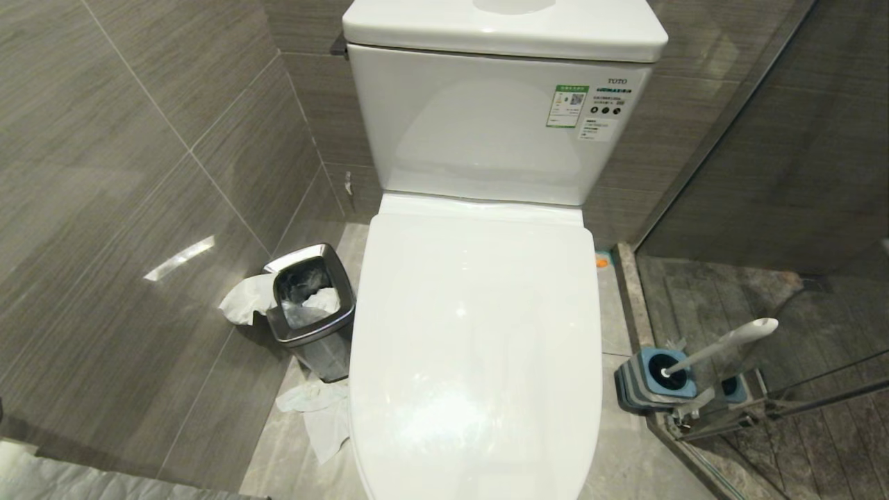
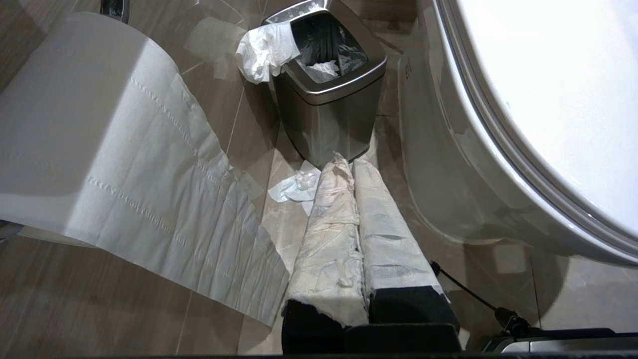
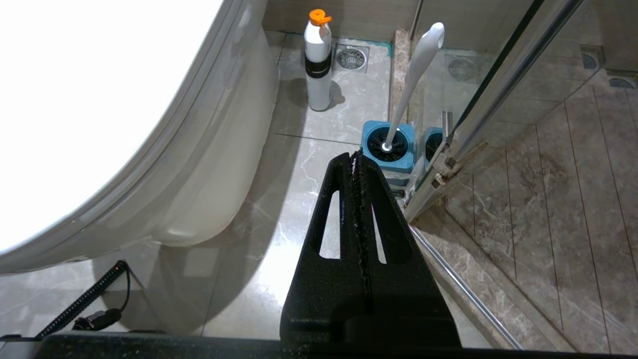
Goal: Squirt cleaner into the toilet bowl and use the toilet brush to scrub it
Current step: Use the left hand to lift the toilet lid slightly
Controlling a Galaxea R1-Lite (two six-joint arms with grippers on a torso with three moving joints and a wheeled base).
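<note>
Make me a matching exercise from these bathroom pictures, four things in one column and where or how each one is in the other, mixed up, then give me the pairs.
Things:
1. toilet lid
2. toilet brush
3. steel bin
4. white bottle

Places or states:
A. on the floor tiles, orange cap on top
B. closed down over the bowl
C. on the robot's left of the toilet, paper hanging over its rim
D. standing in a blue holder by the glass shower door

Pairs: 1-B, 2-D, 3-C, 4-A
</note>
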